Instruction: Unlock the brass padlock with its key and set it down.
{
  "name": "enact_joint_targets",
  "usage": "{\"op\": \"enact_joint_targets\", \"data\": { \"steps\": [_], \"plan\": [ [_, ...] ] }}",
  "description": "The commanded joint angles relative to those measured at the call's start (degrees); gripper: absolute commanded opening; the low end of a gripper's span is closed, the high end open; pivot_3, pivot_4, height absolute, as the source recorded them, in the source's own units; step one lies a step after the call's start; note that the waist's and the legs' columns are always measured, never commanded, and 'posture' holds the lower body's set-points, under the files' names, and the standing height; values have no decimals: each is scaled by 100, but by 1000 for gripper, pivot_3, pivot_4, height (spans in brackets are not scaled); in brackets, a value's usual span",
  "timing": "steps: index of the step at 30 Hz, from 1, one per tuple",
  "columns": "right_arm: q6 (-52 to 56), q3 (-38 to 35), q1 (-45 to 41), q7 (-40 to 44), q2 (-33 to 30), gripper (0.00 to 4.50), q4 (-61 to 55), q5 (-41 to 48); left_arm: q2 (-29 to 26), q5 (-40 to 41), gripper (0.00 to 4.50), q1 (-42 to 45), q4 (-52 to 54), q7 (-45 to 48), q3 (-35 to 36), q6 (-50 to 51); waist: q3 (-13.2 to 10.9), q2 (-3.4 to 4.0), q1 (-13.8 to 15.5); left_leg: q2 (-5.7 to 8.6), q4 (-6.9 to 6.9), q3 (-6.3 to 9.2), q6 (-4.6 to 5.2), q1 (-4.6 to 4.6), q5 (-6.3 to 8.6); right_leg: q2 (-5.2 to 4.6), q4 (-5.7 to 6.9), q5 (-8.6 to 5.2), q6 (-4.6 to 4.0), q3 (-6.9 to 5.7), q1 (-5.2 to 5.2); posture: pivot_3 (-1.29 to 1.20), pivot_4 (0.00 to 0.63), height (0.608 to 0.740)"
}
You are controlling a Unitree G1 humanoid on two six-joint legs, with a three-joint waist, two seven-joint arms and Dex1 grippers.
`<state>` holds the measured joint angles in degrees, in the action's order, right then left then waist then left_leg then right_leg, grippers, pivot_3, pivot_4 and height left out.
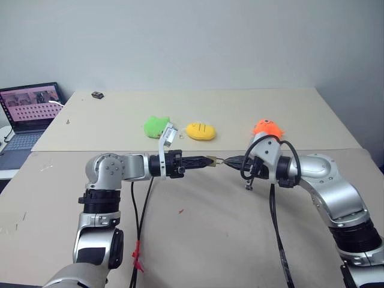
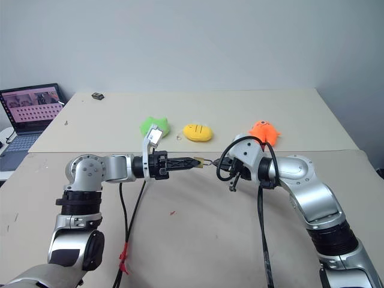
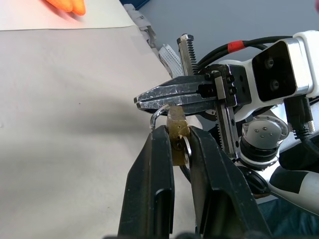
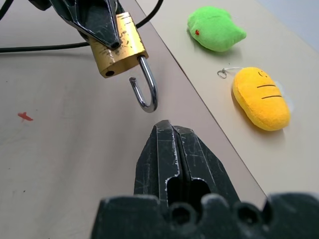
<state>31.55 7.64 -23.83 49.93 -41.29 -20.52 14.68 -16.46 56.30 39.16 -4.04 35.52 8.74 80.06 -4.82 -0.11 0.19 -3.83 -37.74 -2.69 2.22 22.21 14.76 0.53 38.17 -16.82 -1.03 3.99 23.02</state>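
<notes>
My left gripper point(image 1: 209, 161) is level above the table and shut on the brass padlock point(image 4: 118, 47), gripping its body. The silver shackle point(image 4: 145, 89) sticks out toward the right gripper, its short end free of the body. My right gripper point(image 4: 164, 124) is shut, its tips a little short of the shackle's bend and apart from it. In the left wrist view the right gripper point(image 3: 138, 100) lies just beyond the padlock point(image 3: 175, 130). A small silver loop shows beside the padlock between the left fingers point(image 3: 154, 164). I cannot tell whether it is the key.
Green point(image 1: 156, 126), yellow point(image 1: 201, 131) and orange point(image 1: 267, 127) plush toys lie in a row on the far table. A thin wire ring point(image 4: 222, 73) lies beside the yellow one. A laptop point(image 1: 30, 108) stands far left, a small dark object point(image 1: 97, 95) at the back. Cables hang under both arms.
</notes>
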Motion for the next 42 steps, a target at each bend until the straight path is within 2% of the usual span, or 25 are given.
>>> {"op": "enact_joint_targets", "data": {
  "steps": [1, 8, 16, 23, 25, 28, 32, 42],
  "plan": [
    [22, -199, -39, 168, -176, 54, -219, 144, 12, 144, 25, 10, 217, 5, 120, -24, 0, 0, 1, 0, 0, 0, 0, 0, 0, 0, 0, 0, 0, 0, 0, 0, 150, 650],
    [451, -314, 88, 556, -598, 54, -554, 550, 10, 120, 25, 31, 201, 61, 85, -58, -1, -2, 24, 1, 1, 2, 1, 0, 1, 0, -4, 0, 0, -1, -1, 0, 150, 650],
    [843, -379, 19, 322, -219, 54, -778, 1076, 108, 142, 25, 13, 245, 29, 64, -37, -2, -2, -2, 0, 1, 2, 0, 0, 0, 1, -2, 0, 1, 0, -3, 0, 150, 650],
    [744, -294, 11, 231, -138, 54, -694, 1074, 137, 167, 25, -42, 315, 5, 79, 21, -1, -1, 5, 1, -1, 4, -1, 0, 0, 0, -4, 0, 1, 0, -3, 0, 150, 650],
    [368, -247, -46, 57, -28, 54, -527, 803, 143, 175, 25, -50, 321, -6, 92, 25, -1, -1, 4, 1, 0, 4, -1, -1, 0, 0, -3, 0, 0, 0, -3, 0, 150, 650],
    [-812, -213, -362, -719, 327, 54, 158, -164, 150, 192, 25, -63, 336, -24, 109, 35, -2, -2, -35, 0, -1, 3, -1, 1, 0, 1, -5, 0, 1, 1, -1, 0, 150, 650],
    [-1520, 6, -453, -679, 119, 54, 502, -834, 145, 201, 25, -83, 367, -54, 141, 54, -3, 11, -17, 5, 2, 2, -26, 0, -15, -2, -1, 0, 1, 4, 0, 0, 150, 650],
    [-1199, -52, -606, -423, 152, 54, 263, -759, 147, 195, 25, -99, 377, -47, 154, 31, -3, 11, 6, 3, -1, 7, -27, 10, -16, 1, 34, 0, 1, 6, 2, 0, 150, 650]
  ]
}}
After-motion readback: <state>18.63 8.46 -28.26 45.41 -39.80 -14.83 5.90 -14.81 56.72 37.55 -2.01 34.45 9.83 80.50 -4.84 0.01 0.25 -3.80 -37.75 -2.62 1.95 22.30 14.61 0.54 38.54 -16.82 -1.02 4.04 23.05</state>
